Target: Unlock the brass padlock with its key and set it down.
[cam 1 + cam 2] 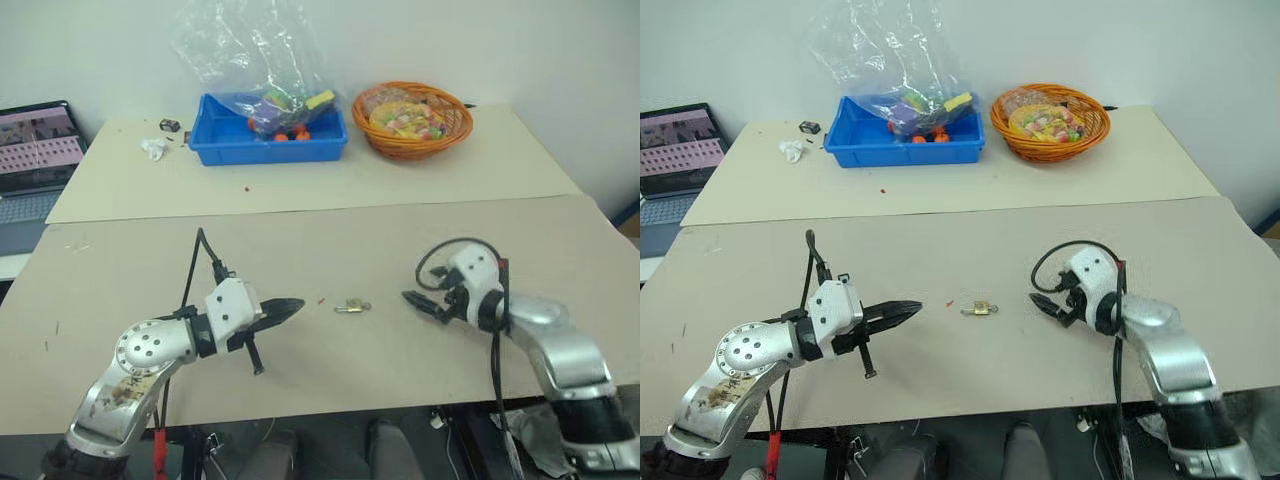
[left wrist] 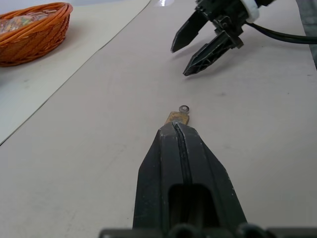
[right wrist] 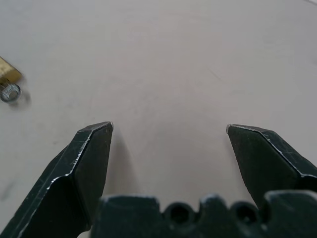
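Brass padlock (image 1: 352, 306), small, yellow-gold with a silvery ring end, lies on the beige bench (image 1: 330, 240) between the clenched, empty left hand (image 1: 292, 306) and the released right hand (image 1: 412, 300).

padlock (image 1: 352, 306) on desk (image 1: 330, 370), toward near edge, midway | left end effector (image 1: 292, 307) left of it, apart | right end effector (image 1: 417, 303) right | bin (image 1: 268, 140), basket (image 1: 412, 120) at far edge, basket rightward

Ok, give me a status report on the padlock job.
Left gripper shut, empty. Right gripper open, empty. Brass padlock lying on the table between them. Nothing in the way.
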Robot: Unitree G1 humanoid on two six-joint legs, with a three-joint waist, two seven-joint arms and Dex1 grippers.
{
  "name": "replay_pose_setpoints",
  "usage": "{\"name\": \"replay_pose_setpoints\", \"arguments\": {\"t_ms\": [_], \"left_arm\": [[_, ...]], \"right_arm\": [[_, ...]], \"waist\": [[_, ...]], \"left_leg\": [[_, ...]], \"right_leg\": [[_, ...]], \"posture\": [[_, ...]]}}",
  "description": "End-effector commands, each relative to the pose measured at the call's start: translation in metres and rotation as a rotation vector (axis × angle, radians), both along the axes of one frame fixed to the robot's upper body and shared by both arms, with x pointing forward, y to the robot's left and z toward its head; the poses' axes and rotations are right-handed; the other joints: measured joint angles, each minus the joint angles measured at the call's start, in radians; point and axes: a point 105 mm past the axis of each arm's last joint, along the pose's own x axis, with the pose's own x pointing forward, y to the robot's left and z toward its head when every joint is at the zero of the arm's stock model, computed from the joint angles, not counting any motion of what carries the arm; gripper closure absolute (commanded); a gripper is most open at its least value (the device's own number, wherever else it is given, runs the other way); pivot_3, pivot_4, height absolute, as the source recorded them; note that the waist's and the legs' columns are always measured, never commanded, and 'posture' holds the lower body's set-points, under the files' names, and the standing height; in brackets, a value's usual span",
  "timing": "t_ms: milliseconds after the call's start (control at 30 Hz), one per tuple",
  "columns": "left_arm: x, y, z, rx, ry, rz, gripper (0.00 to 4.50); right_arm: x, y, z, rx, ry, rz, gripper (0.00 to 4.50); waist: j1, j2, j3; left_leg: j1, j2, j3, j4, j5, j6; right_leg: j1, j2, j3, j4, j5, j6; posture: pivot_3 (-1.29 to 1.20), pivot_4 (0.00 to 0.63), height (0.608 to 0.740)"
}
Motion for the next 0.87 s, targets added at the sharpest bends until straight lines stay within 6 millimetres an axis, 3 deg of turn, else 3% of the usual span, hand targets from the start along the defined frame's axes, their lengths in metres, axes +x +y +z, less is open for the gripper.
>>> {"name": "replay_pose_setpoints", "arguments": {"t_ms": [33, 333, 433, 467, 533, 667, 867], "left_arm": [[-0.005, -0.004, 0.01, -0.014, -0.042, -0.01, 4.5], [0.001, -0.008, 0.014, -0.058, -0.04, 0.037, 4.5], [0.013, -0.001, 0.012, -0.121, -0.002, 0.137, 4.5], [0.024, 0.008, 0.009, -0.163, 0.023, 0.227, 4.5], [0.051, 0.05, -0.008, -0.267, 0.055, 0.559, 4.5], [0.067, 0.115, -0.034, -0.474, 0.102, 1.048, 4.5], [0.071, 0.164, -0.032, -0.585, -0.002, 1.328, 4.5]], "right_arm": [[0.005, -0.009, 0.04, 0.017, -0.217, -0.136, 0.14], [0.007, -0.017, 0.036, 0.086, -0.187, -0.249, 0.14], [0.007, -0.02, 0.034, 0.098, -0.181, -0.275, 0.14], [0.007, -0.02, 0.034, 0.102, -0.179, -0.282, 0.14], [0.008, -0.022, 0.034, 0.113, -0.195, -0.322, 0.14], [0.016, -0.048, 0.035, 0.123, -0.225, -0.461, 0.14], [0.034, -0.07, 0.036, 0.124, -0.252, -0.561, 0.14]], "waist": [[-0.003, 0.001, 0.001], [-0.002, 0.001, 0.001], [-0.003, 0.001, 0.001], [-0.002, 0.001, 0.001], [-0.002, 0.002, 0.0], [-0.003, 0.002, 0.0], [0.007, 0.002, 0.0]], "left_leg": [[0.001, 0.0, 0.001, -0.001, 0.0, 0.0], [0.004, 0.0, 0.001, -0.001, 0.0, 0.001], [0.004, 0.0, 0.001, -0.001, 0.0, 0.001], [0.004, 0.0, 0.001, -0.001, 0.0, 0.001], [0.004, 0.0, 0.001, -0.001, 0.0, 0.001], [0.006, 0.004, 0.001, -0.001, 0.0, 0.0], [0.005, 0.004, 0.001, 0.0, 0.0, -0.001]], "right_leg": [[0.0, 0.0, 0.001, 0.0, 0.001, -0.001], [0.004, 0.001, 0.001, -0.001, 0.001, 0.0], [0.004, 0.001, 0.001, -0.001, 0.001, 0.0], [0.004, 0.001, 0.001, -0.001, 0.001, 0.0], [0.004, 0.002, 0.001, -0.001, 0.001, 0.0], [0.006, 0.005, 0.001, -0.002, 0.002, -0.001], [0.005, 0.005, 0.001, -0.002, 0.002, -0.002]], "posture": [[0.0, 0.15, 0.74], [0.0, 0.15, 0.74], [0.0, 0.15, 0.74], [0.0, 0.15, 0.74], [0.0, 0.15, 0.74], [0.0, 0.15, 0.74], [0.0, 0.15, 0.74]]}}
